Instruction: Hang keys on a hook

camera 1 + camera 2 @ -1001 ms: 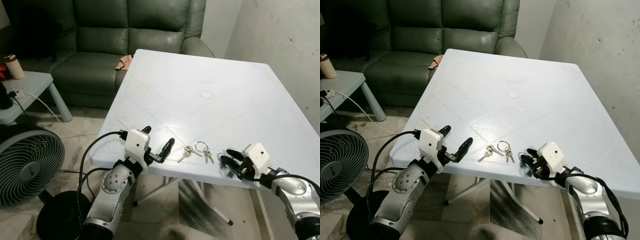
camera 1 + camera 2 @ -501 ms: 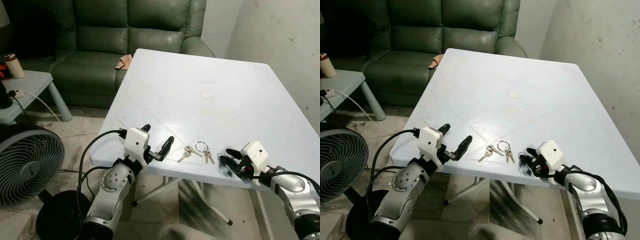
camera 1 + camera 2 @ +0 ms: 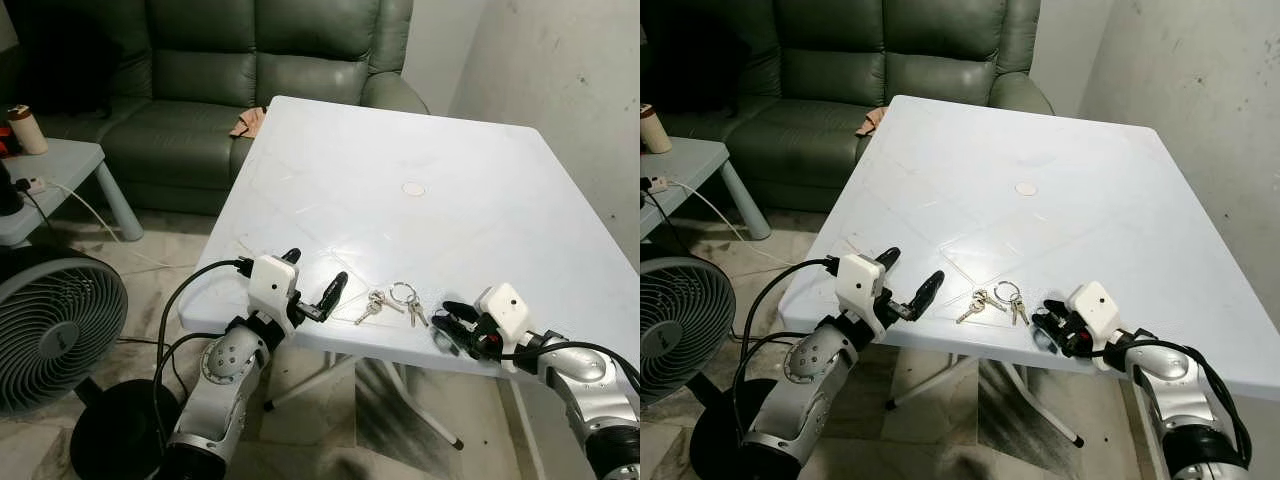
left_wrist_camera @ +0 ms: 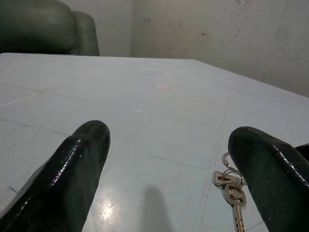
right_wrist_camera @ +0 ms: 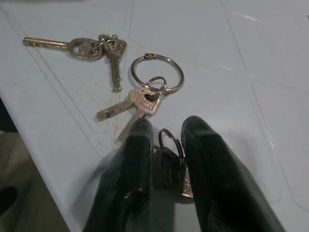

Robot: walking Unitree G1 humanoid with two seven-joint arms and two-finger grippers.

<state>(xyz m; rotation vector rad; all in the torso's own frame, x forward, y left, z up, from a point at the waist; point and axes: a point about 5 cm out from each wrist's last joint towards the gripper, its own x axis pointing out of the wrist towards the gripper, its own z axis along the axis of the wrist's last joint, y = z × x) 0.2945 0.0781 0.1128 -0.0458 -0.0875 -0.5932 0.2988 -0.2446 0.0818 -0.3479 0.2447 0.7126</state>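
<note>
A white plastic counter (image 3: 420, 150), glossy and moulded with faint diamond lines and a round cap at its middle, carries three small sets of metal keys near its front edge. The right gripper (image 5: 161, 159) lies low on the counter, its two black fingers (image 5: 130, 164) narrowly parted and straddling a small ring with keys (image 5: 169, 169); whether they actually press on it cannot be told. Just beyond those jaws lies a larger round ring with two brass-toned keys (image 5: 145, 94), and farther out a pair of silver keys (image 5: 91, 48) joined on a little ring. The right wrist view shows the keys' cut blades and the ring's split end, which the head views reduce to a glinting cluster (image 3: 395, 300).

The left gripper (image 3: 312, 290) hovers at the counter's edge, its jaws spread wide and holding nothing. Between its blunt, shiny black fingertips (image 4: 77, 164) the left wrist view shows the pale counter surface, with silver keys (image 4: 231, 191) just inside the one finger.

Behind the counter stands a green leather sofa (image 3: 200, 80); a round fan (image 3: 55, 330) sits on the floor beside the left arm.
</note>
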